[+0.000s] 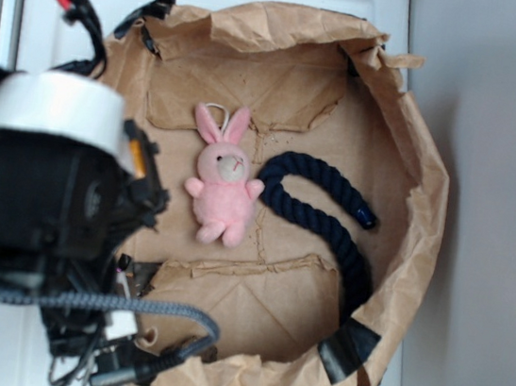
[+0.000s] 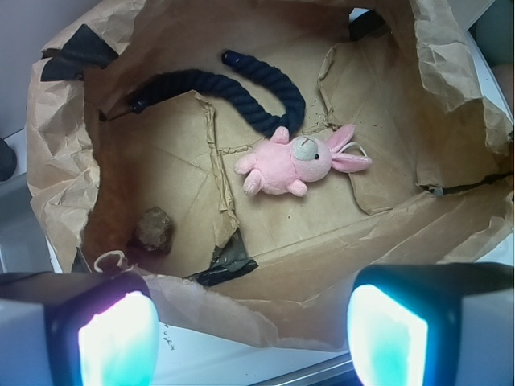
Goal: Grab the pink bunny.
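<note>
The pink bunny (image 2: 286, 163) is lying soft and light in the paper bag (image 2: 56, 161); the claw (image 2: 253, 338) is hovering spread apart, best squeezing its plump body.

Pink bunny (image 1: 224, 187) (image 2: 293, 162) was a small plush rabbit; fuzzy pink body, two pink ears, paler cream face with dark eyes and small nose; white loop at top of head, between the ears; lay flat on its back, face up, arms and legs spread; rested on floor of the crumpled brown paper bag (image 1: 423, 220) (image 2: 56, 165), about mid-floor, well clear of the bag's walls; in exterior view ears pointed toward bag's far edge, feet toward near edge; one arm just beside the bend of the dark navy rope (image 1: 324, 211) (image 2: 241, 92), contact unclear.
</note>
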Motion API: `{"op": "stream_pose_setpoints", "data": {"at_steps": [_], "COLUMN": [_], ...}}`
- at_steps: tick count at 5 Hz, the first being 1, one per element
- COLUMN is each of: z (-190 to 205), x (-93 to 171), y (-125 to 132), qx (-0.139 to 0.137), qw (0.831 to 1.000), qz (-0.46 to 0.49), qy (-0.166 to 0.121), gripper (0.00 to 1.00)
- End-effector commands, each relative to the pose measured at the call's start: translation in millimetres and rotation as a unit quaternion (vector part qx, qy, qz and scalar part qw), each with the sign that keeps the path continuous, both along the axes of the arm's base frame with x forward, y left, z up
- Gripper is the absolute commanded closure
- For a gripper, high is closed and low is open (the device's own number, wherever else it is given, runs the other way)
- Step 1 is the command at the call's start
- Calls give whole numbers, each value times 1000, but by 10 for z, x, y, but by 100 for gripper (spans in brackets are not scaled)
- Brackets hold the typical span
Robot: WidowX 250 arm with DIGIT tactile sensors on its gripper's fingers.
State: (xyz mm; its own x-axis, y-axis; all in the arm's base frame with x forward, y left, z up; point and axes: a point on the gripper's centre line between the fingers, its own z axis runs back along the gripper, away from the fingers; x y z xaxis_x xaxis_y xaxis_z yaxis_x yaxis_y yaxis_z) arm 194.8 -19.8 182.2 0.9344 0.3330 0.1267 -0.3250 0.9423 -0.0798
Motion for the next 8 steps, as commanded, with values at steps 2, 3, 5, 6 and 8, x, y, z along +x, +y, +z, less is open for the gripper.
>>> {"op": "stream_pose_setpoints", "data": {"at_steps": [2,3,5,6,8], "z": [-5,-10,-10,206,106], "x": [-171,-167,-167,-109,366], "y": [1371,1369,1369,868,536], "qx": [-46,-39,-39,-23,-25], "qw": [998,998,998,990,984], "qz": [45,50,50,139,170], "qy": [-4,-1,-1,4,45], "gripper": [0,0,0,0,0]}}
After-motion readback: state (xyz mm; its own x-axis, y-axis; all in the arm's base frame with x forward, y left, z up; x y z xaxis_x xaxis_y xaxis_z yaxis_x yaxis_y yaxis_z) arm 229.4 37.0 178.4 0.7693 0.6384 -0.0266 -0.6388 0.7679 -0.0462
